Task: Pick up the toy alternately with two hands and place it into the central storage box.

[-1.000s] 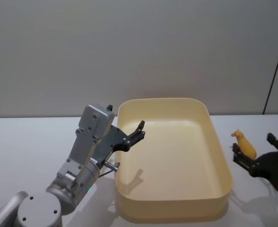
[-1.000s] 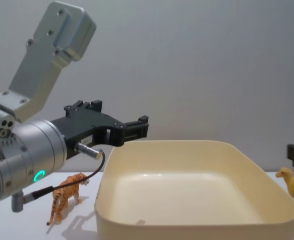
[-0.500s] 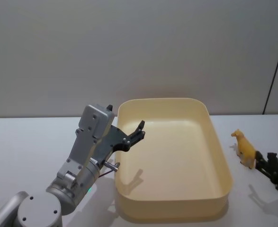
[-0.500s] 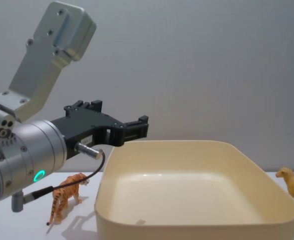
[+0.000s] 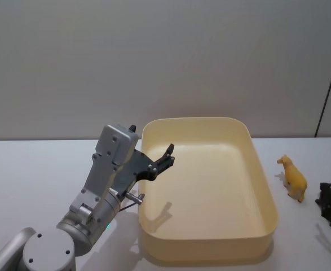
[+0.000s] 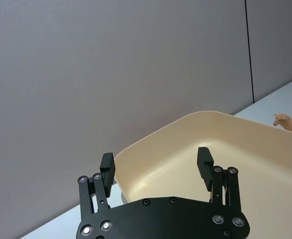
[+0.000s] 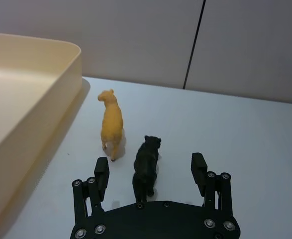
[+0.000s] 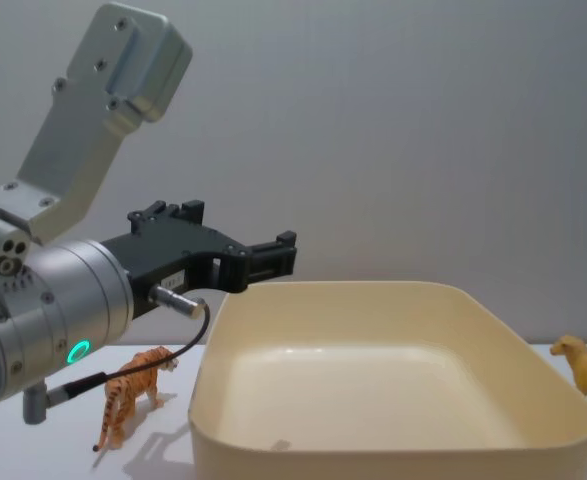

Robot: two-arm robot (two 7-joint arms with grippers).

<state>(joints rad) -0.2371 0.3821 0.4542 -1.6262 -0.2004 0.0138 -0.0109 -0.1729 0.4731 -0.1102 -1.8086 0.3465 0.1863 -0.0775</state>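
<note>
Standing ahead of the open fingers [image 7: 102, 172] of the right gripper [image 7: 149, 162], the black toy [image 7: 146, 164] touches neither, beside the yellow toy [image 7: 112, 122]. The left gripper [image 6: 155, 158] hovers open over the left rim of the central storage box [image 5: 199, 119].

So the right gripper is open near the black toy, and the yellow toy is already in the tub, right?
Not quite: the yellow toy stands on the table beside the tub, not in it, as the right wrist view shows. The right gripper is open near the black toy.
</note>
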